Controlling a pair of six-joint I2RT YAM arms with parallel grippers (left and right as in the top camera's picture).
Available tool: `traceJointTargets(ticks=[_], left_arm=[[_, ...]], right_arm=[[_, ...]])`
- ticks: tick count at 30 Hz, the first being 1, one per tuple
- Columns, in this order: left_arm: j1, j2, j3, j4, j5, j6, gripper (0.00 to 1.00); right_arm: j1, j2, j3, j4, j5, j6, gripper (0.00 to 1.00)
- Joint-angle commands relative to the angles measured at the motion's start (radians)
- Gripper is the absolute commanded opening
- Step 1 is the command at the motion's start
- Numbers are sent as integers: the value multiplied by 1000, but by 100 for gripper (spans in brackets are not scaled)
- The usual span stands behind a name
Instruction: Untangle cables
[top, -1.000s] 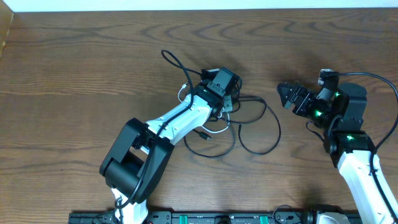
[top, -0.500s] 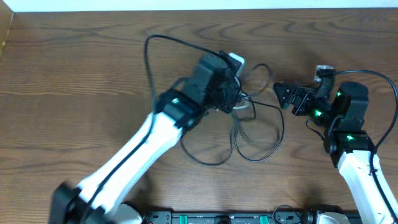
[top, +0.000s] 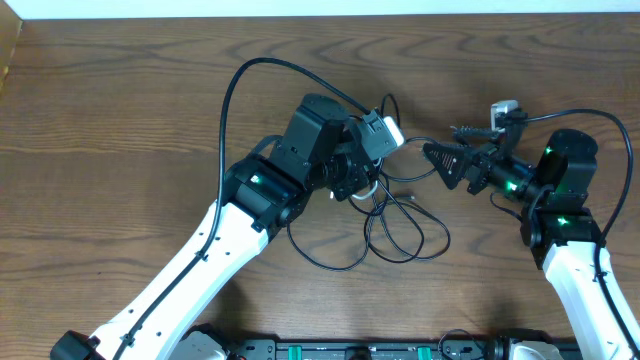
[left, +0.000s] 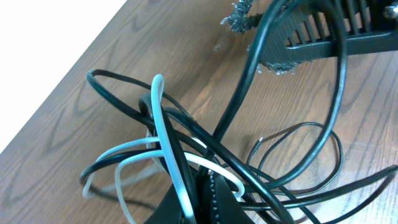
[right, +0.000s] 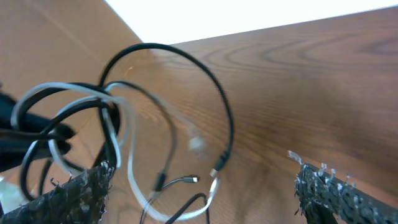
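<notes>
Left claw: the left claw (top: 362, 178) is clamped shut on the knot of the cables (top: 405, 222). The left wrist view shows the white cable (left: 163, 130) and several black strands pinched together between its fingers (left: 186, 202).
Right claw: the right claw (top: 432, 158) stands wide open and holds nothing. Its tips point at the bundle from just beside it.
Cables: the gripped part is near the middle of the worktop (top: 120, 120), between the two claws. Black loops trail from it toward the front edge. In the right wrist view the white cable (right: 127, 134) and a black arc hang across the gap of the right claw (right: 202, 175).
Just changed: a second ago the left arm sat folded, with the tangle lying spread beside its claw. It has since stretched out and carried the bundle toward the right arm. The right claw has edged in to meet it and opened a little wider.
Meaning for the task: the knot is now presented for a second grip, and nothing is separated yet.
Next move, as a judgement: the right claw probably needs to close on one strand only, most easily the white one, so the arms can draw apart.
Risk: catching two strands at once would likely tighten the knot.
</notes>
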Motion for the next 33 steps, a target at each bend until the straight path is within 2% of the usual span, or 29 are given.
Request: traceJointTargets(ticks=[1, 5, 8, 12, 20, 25, 33], left_arm=[[0, -8, 17, 5, 19, 43, 7], [0, -8, 17, 5, 39, 48, 7], [0, -8, 17, 5, 143, 77, 7], [0, -8, 17, 4, 253, 122, 7], [0, -10, 17, -1, 504, 123, 8], [0, -10, 17, -60, 626, 122, 7], [0, -10, 17, -89, 714, 122, 8]], right_arm=[[19, 2, -5, 15, -83, -65, 95], [39, 2, -5, 26, -90, -80, 95], [47, 2, -5, 26, -87, -97, 95], [47, 2, -5, 20, -19, -95, 83], [47, 2, -5, 10, 21, -88, 80], [47, 2, -5, -14, 69, -89, 80], [53, 2, -5, -16, 71, -90, 84]])
